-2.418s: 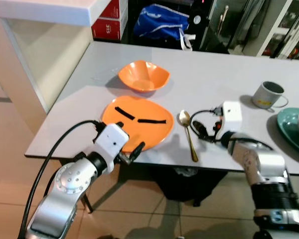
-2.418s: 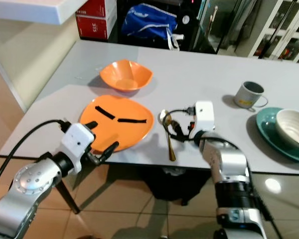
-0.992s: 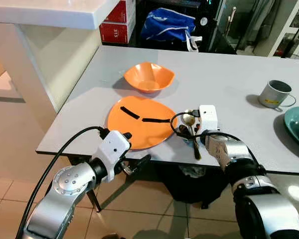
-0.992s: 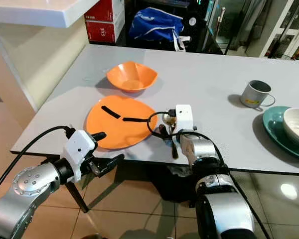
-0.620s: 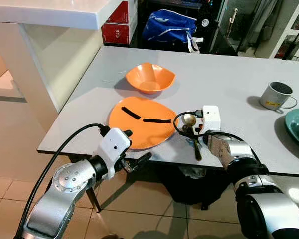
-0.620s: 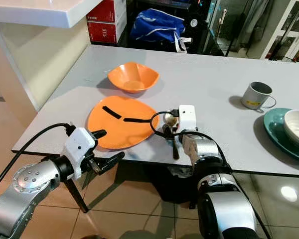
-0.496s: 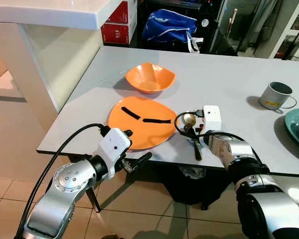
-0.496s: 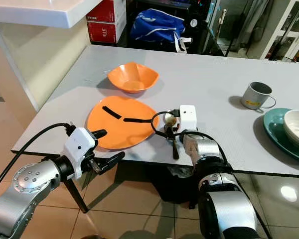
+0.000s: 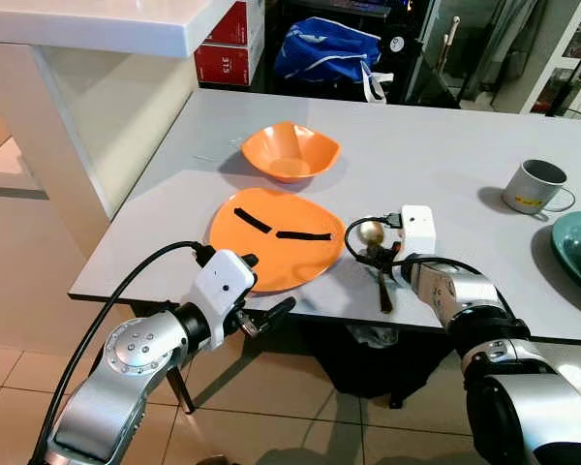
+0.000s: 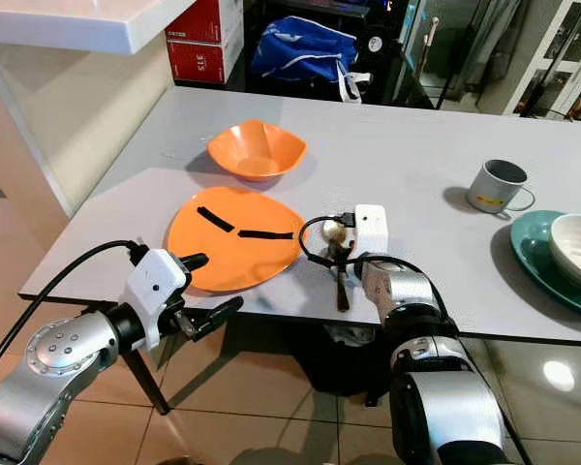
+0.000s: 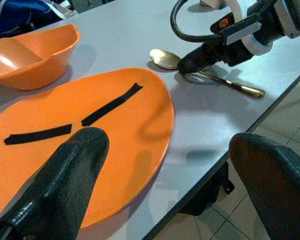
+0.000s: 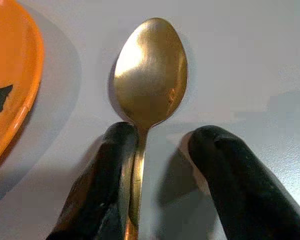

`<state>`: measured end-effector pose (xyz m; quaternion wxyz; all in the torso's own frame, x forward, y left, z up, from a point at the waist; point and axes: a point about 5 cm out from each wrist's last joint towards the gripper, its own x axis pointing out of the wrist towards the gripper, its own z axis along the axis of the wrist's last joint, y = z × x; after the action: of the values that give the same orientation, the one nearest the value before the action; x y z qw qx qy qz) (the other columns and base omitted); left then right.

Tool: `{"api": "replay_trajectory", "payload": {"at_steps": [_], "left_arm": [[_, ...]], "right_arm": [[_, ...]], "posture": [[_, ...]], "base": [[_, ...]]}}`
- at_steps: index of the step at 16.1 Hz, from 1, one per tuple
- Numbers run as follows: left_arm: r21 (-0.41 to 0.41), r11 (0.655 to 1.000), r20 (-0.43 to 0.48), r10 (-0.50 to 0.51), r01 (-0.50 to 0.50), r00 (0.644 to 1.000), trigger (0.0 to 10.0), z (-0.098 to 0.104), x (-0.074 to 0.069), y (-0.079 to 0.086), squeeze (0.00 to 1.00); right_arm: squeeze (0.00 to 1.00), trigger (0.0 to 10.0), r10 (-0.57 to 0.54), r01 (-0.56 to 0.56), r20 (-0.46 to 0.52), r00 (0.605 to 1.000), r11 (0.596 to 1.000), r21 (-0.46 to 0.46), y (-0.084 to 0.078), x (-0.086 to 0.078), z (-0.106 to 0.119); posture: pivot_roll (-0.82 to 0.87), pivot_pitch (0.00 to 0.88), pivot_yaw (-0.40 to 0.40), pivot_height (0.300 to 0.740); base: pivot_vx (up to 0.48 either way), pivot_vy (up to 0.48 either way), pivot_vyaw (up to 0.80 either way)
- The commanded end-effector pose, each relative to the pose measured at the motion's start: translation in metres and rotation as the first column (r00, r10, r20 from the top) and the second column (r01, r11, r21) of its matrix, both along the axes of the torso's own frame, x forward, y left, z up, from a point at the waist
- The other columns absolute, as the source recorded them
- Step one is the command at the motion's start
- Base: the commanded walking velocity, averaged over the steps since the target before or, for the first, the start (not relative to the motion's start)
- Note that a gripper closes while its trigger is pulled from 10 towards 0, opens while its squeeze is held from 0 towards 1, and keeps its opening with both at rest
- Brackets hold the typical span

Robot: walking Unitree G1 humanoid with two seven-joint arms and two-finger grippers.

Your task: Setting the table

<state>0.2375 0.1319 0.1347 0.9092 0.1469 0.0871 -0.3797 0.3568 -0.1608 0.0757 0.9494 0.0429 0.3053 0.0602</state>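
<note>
A gold spoon [image 9: 379,272] lies on the grey table [image 9: 436,155], just right of a flat orange plate [image 9: 271,239] with two black strips on it. Behind the plate stands an orange bowl [image 9: 290,150]. My right gripper [image 12: 160,172] is down on the table, open, its fingers [image 12: 107,185] astride the spoon's neck below the spoon bowl [image 12: 150,70]. One finger touches the handle. My left gripper [image 9: 266,288] hangs open at the table's near edge, just in front of the plate [image 11: 90,135].
A grey mug [image 9: 535,186] stands at the right. Beyond it a white bowl [image 10: 576,242] rests on a teal plate [image 10: 525,254]. A white counter [image 9: 87,19] rises at the left. Behind the table are a blue bag [image 9: 334,48] and red boxes [image 9: 228,60].
My right gripper came in from the right of the spoon and now straddles its neck. My left gripper barely moved. The camera shifted.
</note>
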Motion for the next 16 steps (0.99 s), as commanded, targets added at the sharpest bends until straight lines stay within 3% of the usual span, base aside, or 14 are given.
{"api": "replay_trajectory", "payload": {"at_steps": [1, 9, 13, 16], "left_arm": [[0.004, 1.0, 0.002, -0.016, 0.016, 1.0, 10.0, 0.001, 0.002, -0.003, 0.0], [0.007, 1.0, 0.005, -0.026, 0.026, 1.0, 10.0, 0.0, 0.004, -0.006, 0.0], [0.014, 1.0, 0.009, 0.0, 0.0, 1.0, 10.0, 0.0, 0.006, -0.002, 0.0], [0.009, 0.992, 0.095, 0.124, -0.126, 0.988, 10.0, 0.009, 0.017, 0.007, 0.0]], "right_arm": [[0.0, 0.0, -0.025, 0.026, -0.082, 0.996, 1.0, 0.006, -0.007, -0.009, -0.014], [0.0, 0.0, -0.05, 0.051, -0.041, 0.998, 0.998, 0.022, -0.016, -0.006, -0.008], [0.0, 0.0, -0.031, 0.03, 0.022, 0.999, 0.999, 0.039, -0.016, 0.004, 0.01], [0.0, 0.0, -0.002, -0.002, 0.075, 0.997, 0.998, 0.057, -0.01, 0.01, 0.025]], "posture": [[0.01, 0.0, -0.041, 0.74], [-0.02, 0.0, -0.032, 0.74], [-0.01, 0.0, -0.041, 0.74], [0.0, 0.0, -0.055, 0.74]], "base": [[0.0, 0.0, 0.0], [0.0, 0.0, 0.0], [0.0, 0.0, 0.0], [0.0, 0.0, 0.0]]}}
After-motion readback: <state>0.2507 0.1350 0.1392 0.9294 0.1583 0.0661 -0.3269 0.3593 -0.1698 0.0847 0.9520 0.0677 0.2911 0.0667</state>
